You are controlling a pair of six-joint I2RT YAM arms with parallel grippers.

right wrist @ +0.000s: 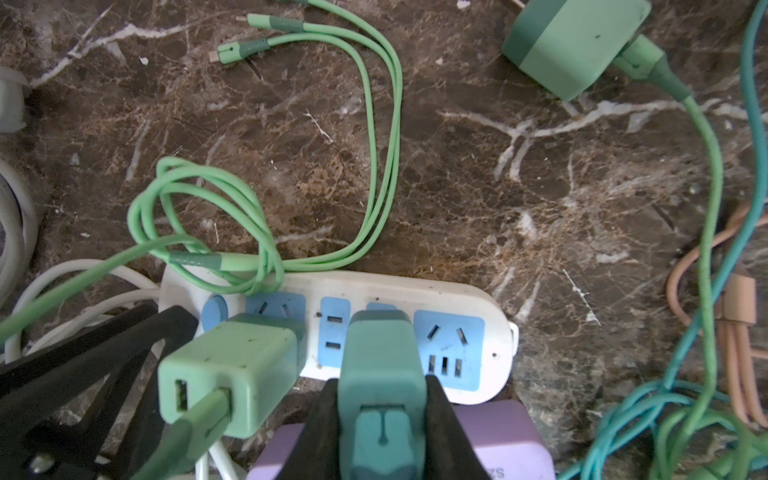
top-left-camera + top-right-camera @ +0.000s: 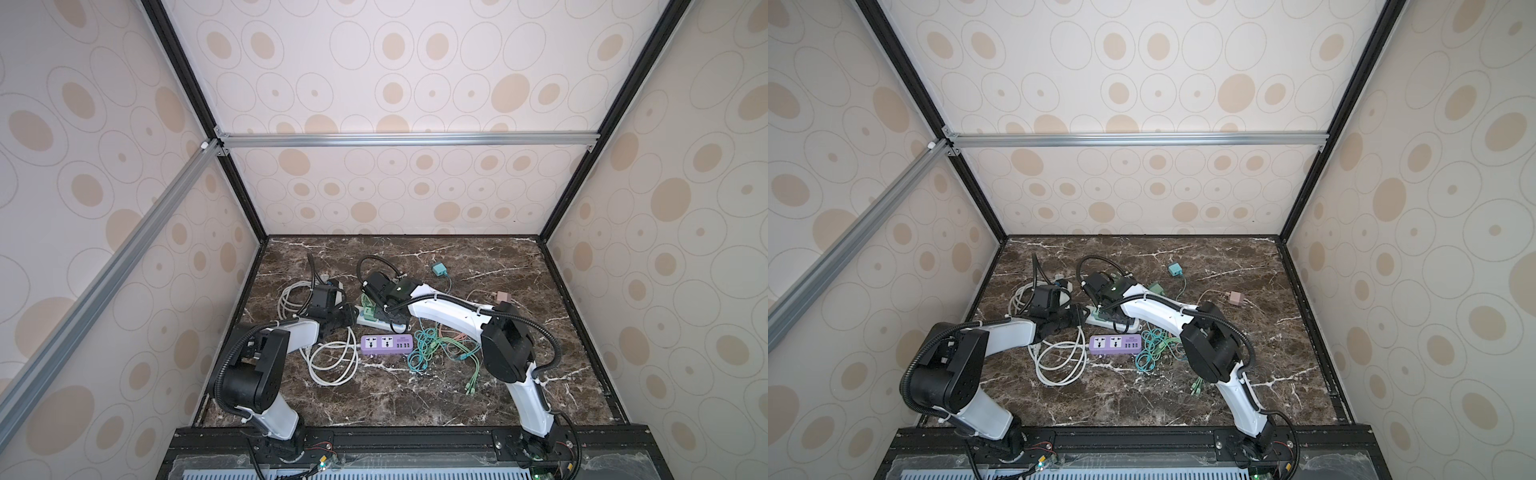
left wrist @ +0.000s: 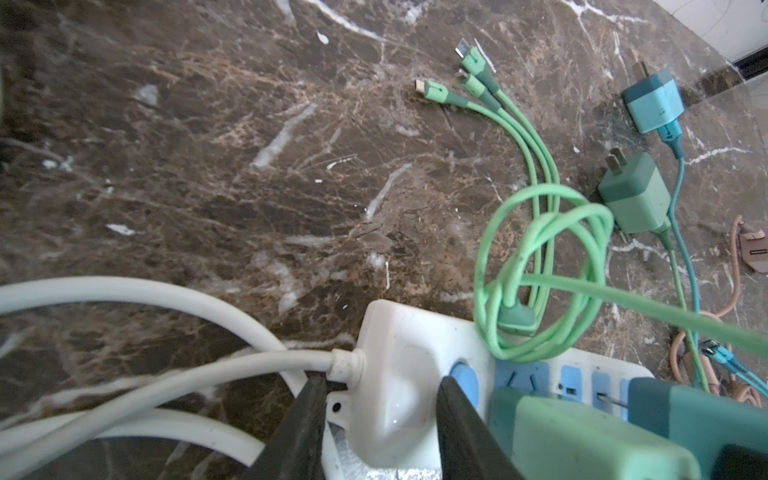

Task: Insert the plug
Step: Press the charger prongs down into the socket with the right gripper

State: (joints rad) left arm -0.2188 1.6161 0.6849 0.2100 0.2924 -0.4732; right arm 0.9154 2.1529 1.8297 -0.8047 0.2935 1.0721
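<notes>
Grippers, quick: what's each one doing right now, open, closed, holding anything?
Left gripper: closed on the cord end of the white power strip.
Right gripper: closed on the teal plug, over the strip's sockets.

The long power strip (image 1: 496,328) lies across the middle of the bench (image 2: 415,399). The short power strip (image 2: 386,345) lies just in front of it, on my side. My left tool (image 3: 381,380) straddles the long strip's cord end, on the left. My right tool (image 1: 381,380) clasps a charger (image 1: 382,357) standing over the strip's middle sockets. A second charger (image 1: 232,365) stands on the strip between the two tools. The strip's cord (image 3: 124,287) loops over the bench to the left of both strips. The cable tangle (image 2: 419,353) lies right of the short one. Behind the strips, a back charger (image 2: 439,270) sits far off, and a right-hand charger (image 2: 503,296) lies well apart to the right.
</notes>
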